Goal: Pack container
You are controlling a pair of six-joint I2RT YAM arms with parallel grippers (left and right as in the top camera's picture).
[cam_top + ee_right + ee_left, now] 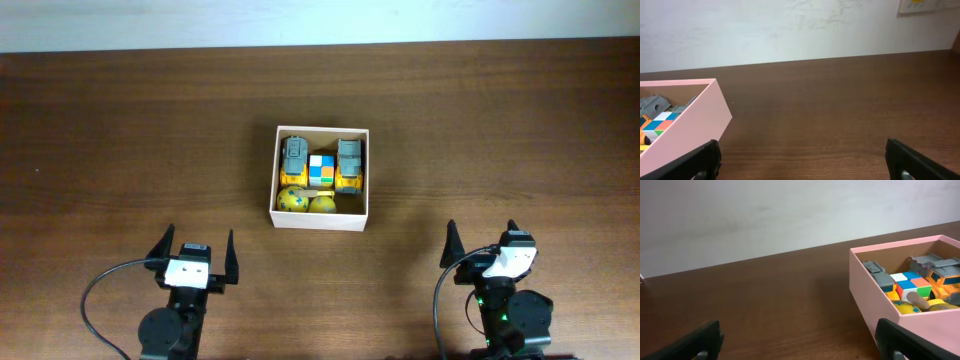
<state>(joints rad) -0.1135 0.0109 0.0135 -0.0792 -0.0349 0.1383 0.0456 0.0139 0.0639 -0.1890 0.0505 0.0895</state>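
Container (320,221) holds toys (320,172) snug; left tool (200,236) and right tool (481,230) wide, empty, well apart from it: packing likely done.

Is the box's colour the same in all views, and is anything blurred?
Overhead view: the square white-walled cardboard box is sharp. Left wrist view: its walls look pink, a colour cast; the left end effector is dark, blurred. Right wrist view: pink too.
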